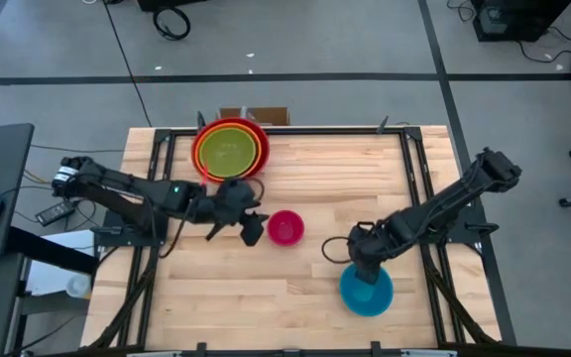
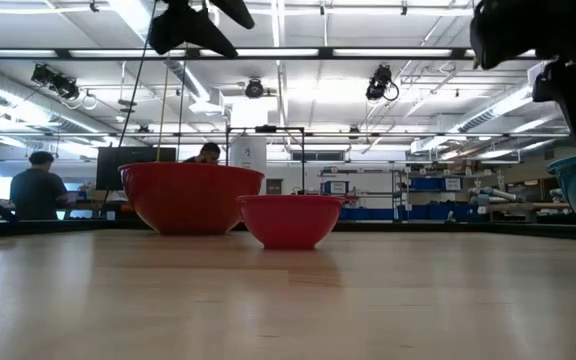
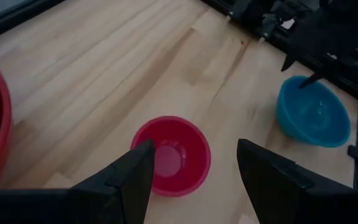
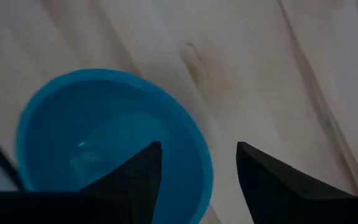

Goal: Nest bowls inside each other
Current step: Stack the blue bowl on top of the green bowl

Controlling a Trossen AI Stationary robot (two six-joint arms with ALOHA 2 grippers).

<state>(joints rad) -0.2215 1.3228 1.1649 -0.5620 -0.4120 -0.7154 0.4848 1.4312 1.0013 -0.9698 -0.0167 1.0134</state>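
A stack of red, orange and green bowls (image 1: pixel 230 149) stands at the table's far side, left of the middle. The small pink bowl (image 1: pixel 285 227) rests on its base at the table's middle. My left gripper (image 1: pixel 256 230) hovers open just left of it, slanting down, and in the left wrist view the pink bowl (image 3: pixel 173 155) shows between the fingers. The blue bowl (image 1: pixel 367 290) sits near the front right. My right gripper (image 1: pixel 363 270) points down over its far rim, open. In the right wrist view one finger stands over the blue bowl's hollow (image 4: pixel 110 143) and one outside.
Dark frame rails (image 1: pixel 162 198) run along the table's left and right sides. A cardboard box (image 1: pixel 256 116) sits beyond the far edge. Bare wood lies at the near middle (image 1: pixel 266 307). People (image 2: pixel 38 185) sit in the room behind.
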